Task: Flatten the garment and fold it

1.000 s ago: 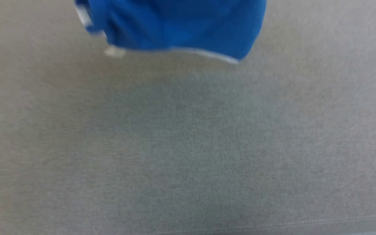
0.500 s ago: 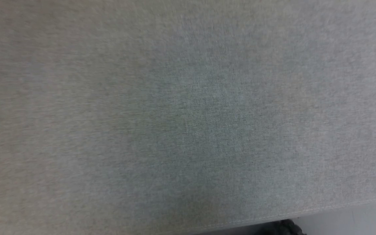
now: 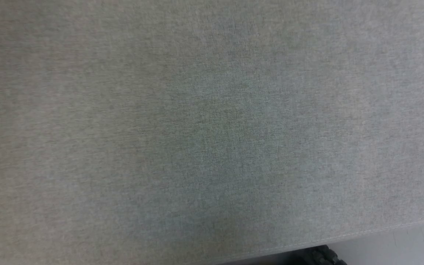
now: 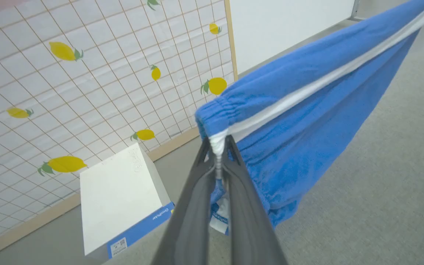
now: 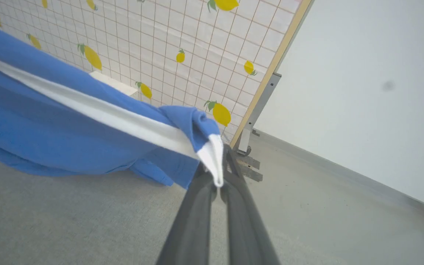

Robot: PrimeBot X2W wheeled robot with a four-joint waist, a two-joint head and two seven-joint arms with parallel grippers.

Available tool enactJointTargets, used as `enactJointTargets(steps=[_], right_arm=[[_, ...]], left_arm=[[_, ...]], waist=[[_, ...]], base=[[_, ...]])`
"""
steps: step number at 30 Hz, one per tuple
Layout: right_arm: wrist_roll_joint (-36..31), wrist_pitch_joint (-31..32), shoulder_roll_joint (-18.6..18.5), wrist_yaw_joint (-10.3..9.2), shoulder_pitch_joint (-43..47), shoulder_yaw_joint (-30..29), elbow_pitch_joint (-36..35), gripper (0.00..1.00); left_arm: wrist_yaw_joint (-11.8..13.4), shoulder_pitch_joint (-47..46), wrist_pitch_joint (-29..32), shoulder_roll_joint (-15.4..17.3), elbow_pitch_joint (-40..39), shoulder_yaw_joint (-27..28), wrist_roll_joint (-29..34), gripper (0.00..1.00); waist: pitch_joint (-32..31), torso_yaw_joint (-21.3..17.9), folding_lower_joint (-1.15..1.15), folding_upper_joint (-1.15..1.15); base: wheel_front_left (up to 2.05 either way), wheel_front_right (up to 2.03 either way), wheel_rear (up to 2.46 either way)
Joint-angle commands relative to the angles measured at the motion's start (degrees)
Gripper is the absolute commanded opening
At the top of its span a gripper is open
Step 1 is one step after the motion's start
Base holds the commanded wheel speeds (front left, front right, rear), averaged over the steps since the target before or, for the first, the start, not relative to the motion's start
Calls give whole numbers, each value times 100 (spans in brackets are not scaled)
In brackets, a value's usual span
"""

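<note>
Head view had tilted down from the blue shorts [image 4: 307,121] of a second earlier onto the grey cloth surface [image 3: 212,132] by its near edge. Left gripper [image 4: 218,151] and right gripper [image 5: 223,160] each pinched a white-trimmed corner, stretching the shorts taut above it, ready for laying flat, I reckoned.

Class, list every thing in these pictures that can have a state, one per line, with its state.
garment, held up, stretched by its white-striped edge between both grippers, rest hanging.
left gripper, shut on the garment's gathered corner.
right gripper, shut on the garment's other corner.
white box, lying flat.
</note>
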Motion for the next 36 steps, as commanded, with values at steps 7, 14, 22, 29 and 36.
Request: enactJointTargets(steps=[7,14,22,29,36], right_arm=[[290,270,-323,-13,1627,817,-52,0],[741,918,-850,-13,3043,1385,-492,0],[1101,1522,-1452,-13,4247,1514,-1229,0],[1226,1901,-1981,-13,5209,1236,-1899,0],[1196,2278,-2446,-13,6316,720,-2567,0]], left_arm=[[513,2283,-467,106,-481,-450,-379,0],[969,3848,-728,218,-1088,-868,-525,0],[1327,4875,-864,482,-1747,-1186,-558,0],[1639,5625,-976,658,-2278,-1407,-628,0],[1916,6320,-1023,643,-2772,-1727,-675,0]], waist=[[-946,234,-2,-1],[-1694,366,-2,-1],[-2233,455,-2,-1],[-2687,575,-2,-1],[-2981,666,-2,-1]], base=[[0,0,0],[0,0,0],[0,0,0],[0,0,0],[0,0,0]])
